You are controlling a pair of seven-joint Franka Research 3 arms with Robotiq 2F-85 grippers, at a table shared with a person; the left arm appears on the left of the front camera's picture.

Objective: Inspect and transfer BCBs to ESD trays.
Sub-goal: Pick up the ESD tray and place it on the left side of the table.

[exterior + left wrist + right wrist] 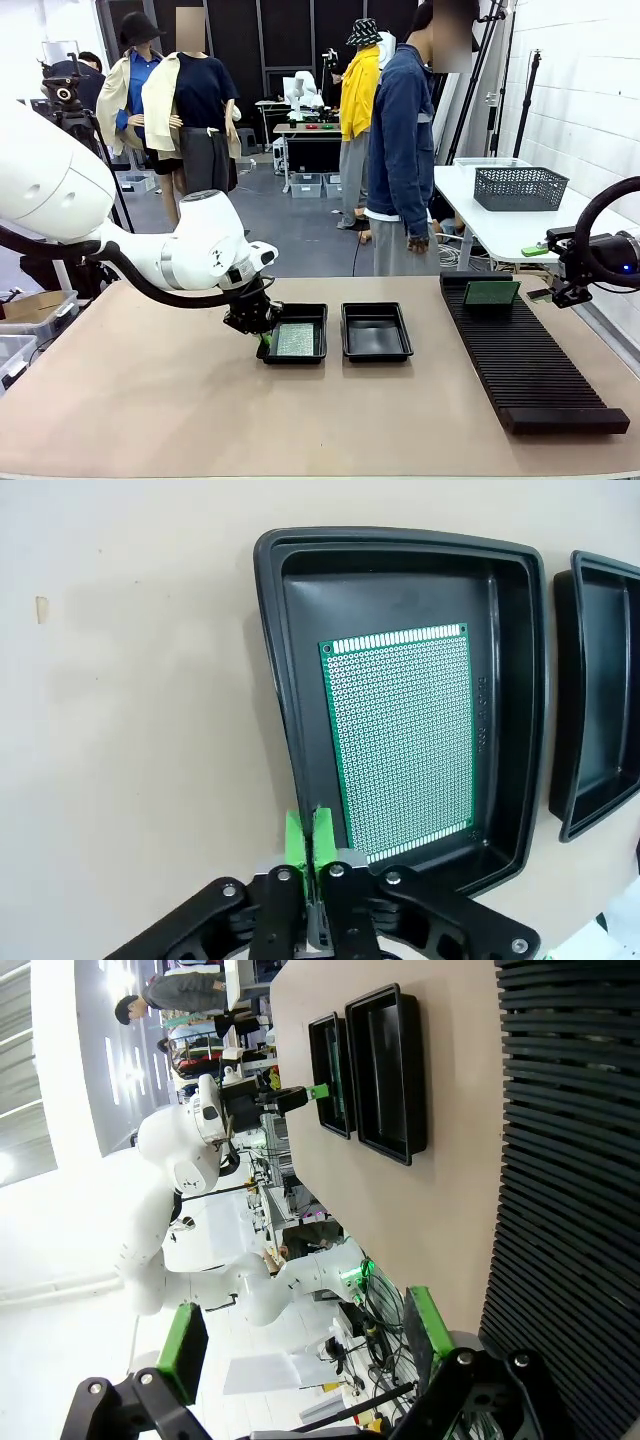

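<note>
Front: left gripper (265, 340) at the near corner of the glossy black left ESD tray (300, 307), perforated green BCB (297, 340) lying flat inside; second BCB (491, 293) standing in the ribbed rack (530, 370); left wrist: green pads (295, 840) clenched on the rim; right wrist: right gripper (300, 1335) spread wide, holding nothing

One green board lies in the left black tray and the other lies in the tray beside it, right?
Not quite. One green board lies in the left black tray, but the other board stands in the ribbed black rack, not in the tray beside it. The front view shows this.
</note>
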